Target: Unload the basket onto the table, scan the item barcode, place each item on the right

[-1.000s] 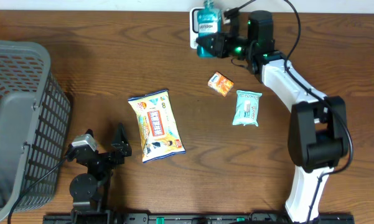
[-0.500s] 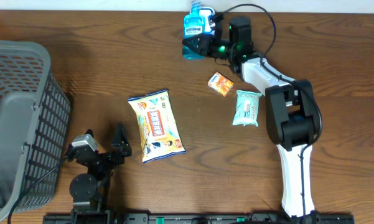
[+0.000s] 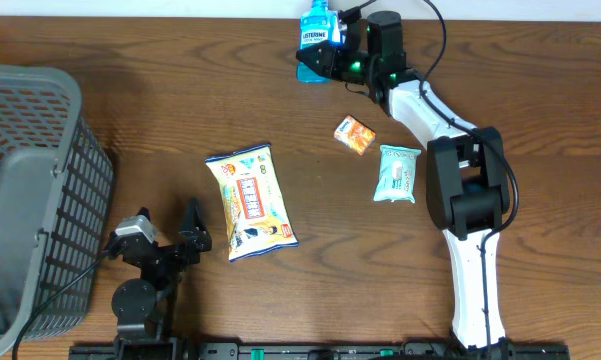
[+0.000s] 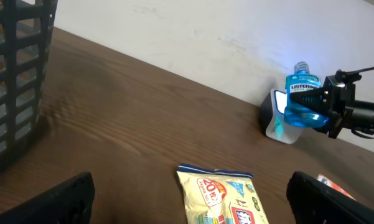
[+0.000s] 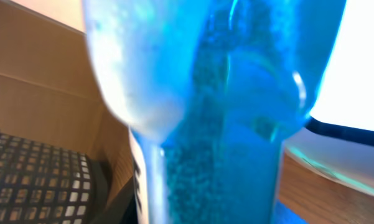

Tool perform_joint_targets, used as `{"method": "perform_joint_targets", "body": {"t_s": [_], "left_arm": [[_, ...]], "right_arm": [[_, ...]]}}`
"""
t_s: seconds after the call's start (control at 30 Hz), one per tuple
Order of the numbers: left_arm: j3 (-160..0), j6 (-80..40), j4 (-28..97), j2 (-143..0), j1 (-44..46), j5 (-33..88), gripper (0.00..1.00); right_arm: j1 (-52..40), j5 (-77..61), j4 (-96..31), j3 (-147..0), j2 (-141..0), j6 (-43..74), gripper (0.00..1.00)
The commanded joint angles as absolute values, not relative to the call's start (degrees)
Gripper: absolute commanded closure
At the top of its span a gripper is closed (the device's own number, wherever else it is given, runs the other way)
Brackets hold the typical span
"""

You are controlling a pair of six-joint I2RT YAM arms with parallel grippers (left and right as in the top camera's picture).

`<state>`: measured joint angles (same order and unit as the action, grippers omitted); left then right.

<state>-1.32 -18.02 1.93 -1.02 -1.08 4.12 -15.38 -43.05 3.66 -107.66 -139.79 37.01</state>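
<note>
Evidently the right gripper (image 4: 328, 111) is clamped on the blue mouthwash bottle (image 3: 318, 32), holding it cap-up just in front of the white scanner (image 4: 275, 119) at the table's far edge, probably to present its barcode, while the left gripper (image 3: 166, 224) rests wide open near the snack bag (image 3: 250, 200).

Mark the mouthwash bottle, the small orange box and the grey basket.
mouthwash bottle (image 3: 318, 36): overhead view, on its label.
small orange box (image 3: 355, 134): overhead view, middle of its top face.
grey basket (image 3: 30, 80): overhead view, on its rim at the far side.
</note>
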Motion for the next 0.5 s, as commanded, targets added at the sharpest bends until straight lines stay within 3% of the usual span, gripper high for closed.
{"method": "perform_joint_targets", "body": {"t_s": [0.0,0.2,0.47], "left_arm": [[-0.23,-17.89,3.6,-0.71,-1.28,4.67,0.03],[-0.23,-17.89,3.6,-0.71,-1.28,4.67,0.03],[-0.23,-17.89,3.6,-0.71,-1.28,4.67,0.03]], "right_arm": [[-14.7,-43.22,0.62,-111.26,-138.19,33.91,0.99],[-14.66,-34.98,-19.49,-118.26,-133.03,20.75,0.99],[-14.44,-4.36,-44.51,-121.82,-115.44,8.4,0.99]]}}
